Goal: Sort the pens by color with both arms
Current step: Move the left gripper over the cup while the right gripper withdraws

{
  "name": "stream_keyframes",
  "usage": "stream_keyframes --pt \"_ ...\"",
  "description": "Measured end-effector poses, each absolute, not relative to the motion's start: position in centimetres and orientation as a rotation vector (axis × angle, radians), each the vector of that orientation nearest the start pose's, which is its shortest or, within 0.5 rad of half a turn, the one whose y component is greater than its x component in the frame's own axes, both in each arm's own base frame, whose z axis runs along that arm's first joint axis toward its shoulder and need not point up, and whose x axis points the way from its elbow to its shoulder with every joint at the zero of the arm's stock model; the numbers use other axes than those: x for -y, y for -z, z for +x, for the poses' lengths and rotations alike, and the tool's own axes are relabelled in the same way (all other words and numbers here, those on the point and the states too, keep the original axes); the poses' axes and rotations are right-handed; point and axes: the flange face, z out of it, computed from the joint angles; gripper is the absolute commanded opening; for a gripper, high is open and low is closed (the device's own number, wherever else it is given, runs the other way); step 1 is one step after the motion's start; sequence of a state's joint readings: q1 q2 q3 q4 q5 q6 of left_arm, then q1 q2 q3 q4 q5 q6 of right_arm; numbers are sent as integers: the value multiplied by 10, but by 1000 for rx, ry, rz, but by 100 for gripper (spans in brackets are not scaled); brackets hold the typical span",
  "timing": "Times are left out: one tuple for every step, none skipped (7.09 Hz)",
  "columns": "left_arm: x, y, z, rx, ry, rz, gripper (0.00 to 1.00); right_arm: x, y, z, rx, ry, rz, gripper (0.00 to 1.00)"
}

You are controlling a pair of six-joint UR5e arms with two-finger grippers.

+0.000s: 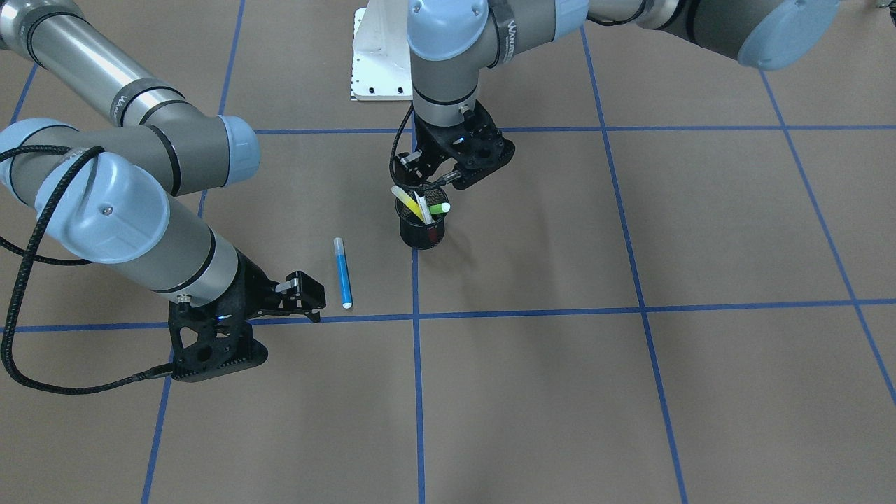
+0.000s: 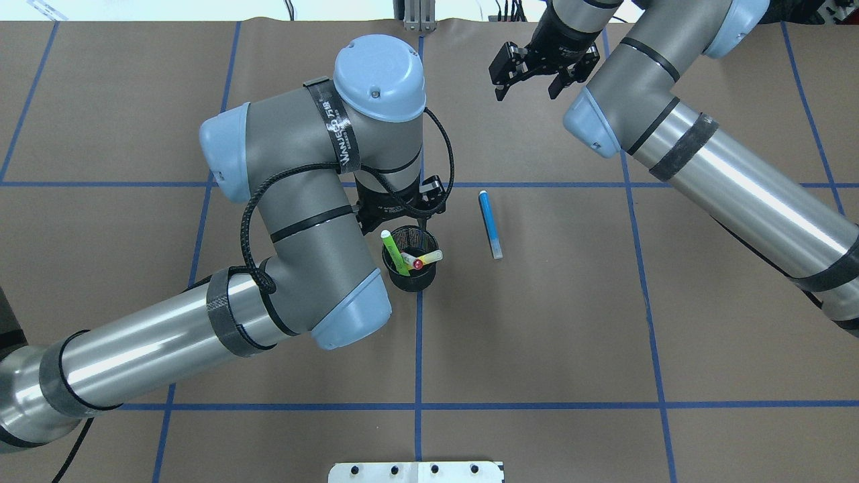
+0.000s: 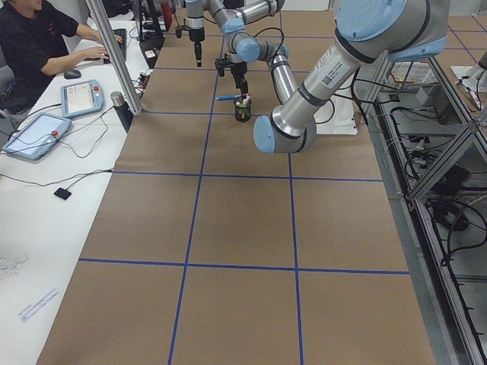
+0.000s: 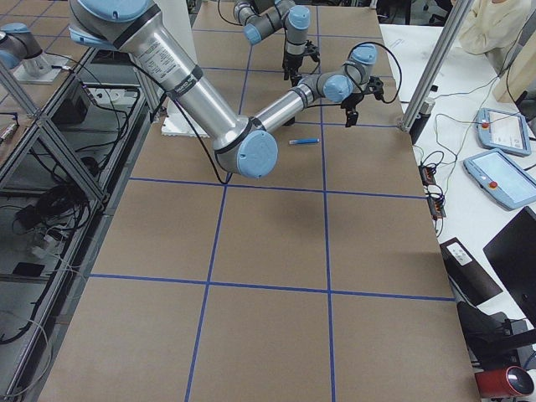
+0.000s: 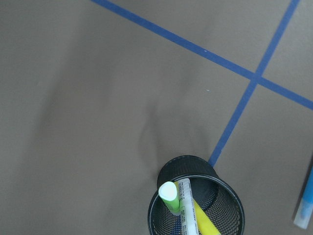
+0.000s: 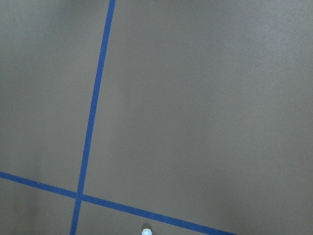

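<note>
Four pens (image 1: 342,273), one black mesh cup (image 1: 420,236), two robot arms (image 2: 295,201).

This is a robotics lab. Two grey jointed robot arms (image 2: 302,221) reach over a long table (image 3: 243,251) that is covered in brown paper and marked into squares with blue tape (image 2: 419,349). Aluminium framing (image 3: 114,61) edges the table and loose cables (image 4: 46,205) lie alongside. A person (image 3: 34,38) sits at a white side desk (image 3: 30,198) beside two teach pendants (image 3: 82,96).
</note>
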State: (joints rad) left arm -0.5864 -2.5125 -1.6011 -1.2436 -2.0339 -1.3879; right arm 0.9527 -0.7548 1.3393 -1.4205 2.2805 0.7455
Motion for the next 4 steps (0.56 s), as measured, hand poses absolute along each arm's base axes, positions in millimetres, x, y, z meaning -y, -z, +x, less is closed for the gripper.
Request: stream_keyframes --pt "459 -103 535 -760 168 -177 94 660 -226 -385 967 144 119 99" --pt "459 -103 538 -765 142 -183 94 660 -226 -385 968 143 118 99" --pt "457 -102 541 -776 152 -195 94 660 -227 -385 967 143 118 99" --pt "455 -100 545 -790 189 -213 93 660 -227 -385 967 142 118 99"
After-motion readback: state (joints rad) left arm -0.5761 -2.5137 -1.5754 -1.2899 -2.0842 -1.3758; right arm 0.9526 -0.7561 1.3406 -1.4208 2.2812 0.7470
